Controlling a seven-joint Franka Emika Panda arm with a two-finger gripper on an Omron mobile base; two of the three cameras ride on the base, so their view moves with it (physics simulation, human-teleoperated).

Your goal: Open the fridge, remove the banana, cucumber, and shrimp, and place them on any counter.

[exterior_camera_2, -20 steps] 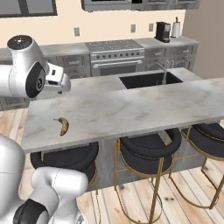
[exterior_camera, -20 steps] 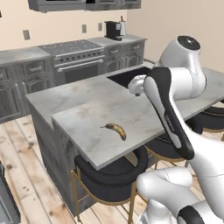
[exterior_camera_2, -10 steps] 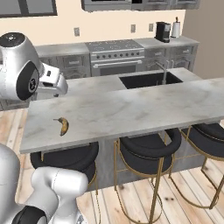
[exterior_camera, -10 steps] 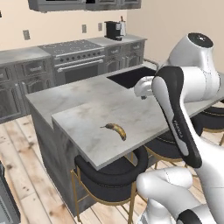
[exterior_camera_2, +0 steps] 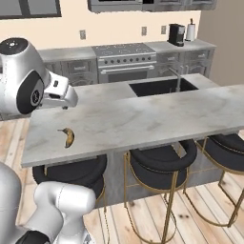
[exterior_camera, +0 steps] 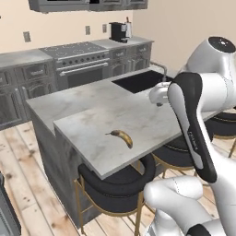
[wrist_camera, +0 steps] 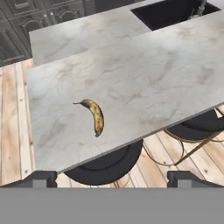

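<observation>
1. Kitchen setting: beige walls, plank wood floor (exterior_camera_2: 143,214), dark grey panelled cabinets along the back wall with a steel range (exterior_camera_2: 125,62) set into them.
2. Coffee maker (exterior_camera_2: 177,34) stands on the back counter to the right of the range; also seen in the left base view at the far end of that run.
3. Island counter (exterior_camera_2: 157,114) in the foreground, pale grey marbled stone top, raised bar ledge on the near side.
4. Black sink basin (exterior_camera_2: 162,86) sunk into the island's far side, with a faucet (exterior_camera_2: 177,78) at its near edge.
5. Black cushioned bar stools (exterior_camera_2: 162,159) with brass legs are tucked under the near overhang; three show in the right base view.
6. Banana (wrist_camera: 95,116) lies flat on the island top, near the ledge's end and close to its front edge. Yellow skin, heavily mottled brown, dark stem pointing away from the curve. Nothing touches it.
7. Same banana in the left base view (exterior_camera: 122,137) and the right base view (exterior_camera_2: 68,137), alone on bare stone.
8. Gripper (wrist_camera: 112,177): both dark tips show at the bottom of the hand view, spread wide apart, nothing between them. It hangs well above and clear of the island, looking down at the banana.
9. Arm's white wrist end sits high over the island's left part in the right base view.
</observation>
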